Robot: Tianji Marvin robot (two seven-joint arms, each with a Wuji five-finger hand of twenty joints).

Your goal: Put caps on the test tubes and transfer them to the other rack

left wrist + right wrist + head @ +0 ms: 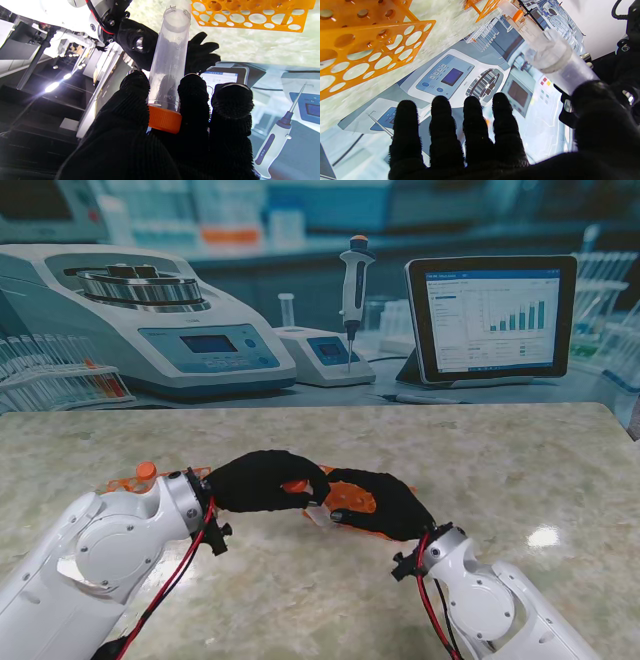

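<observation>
A clear 50 ml test tube [170, 57] with an orange cap [163, 120] is pinched between the black-gloved fingers [135, 85] of my left hand [262, 480]. In the stand view its pale end [316, 515] shows between the two hands. My right hand [378, 502] is just beside it, palm toward the tube, its four fingers [455, 125] straight and apart and holding nothing. The tube's closed end [551, 55] points toward the right wrist camera. Both hands hover over an orange rack [352, 498] with empty holes [250, 15]. Another orange-capped tube [146, 471] stands at the left.
A second orange rack [482, 10] lies to the left of the first rack [370, 50]. The marble table top [520, 480] stretches to my right. Behind it is a printed lab backdrop with a centrifuge [150, 320], pipette [354, 290] and tablet [490, 320].
</observation>
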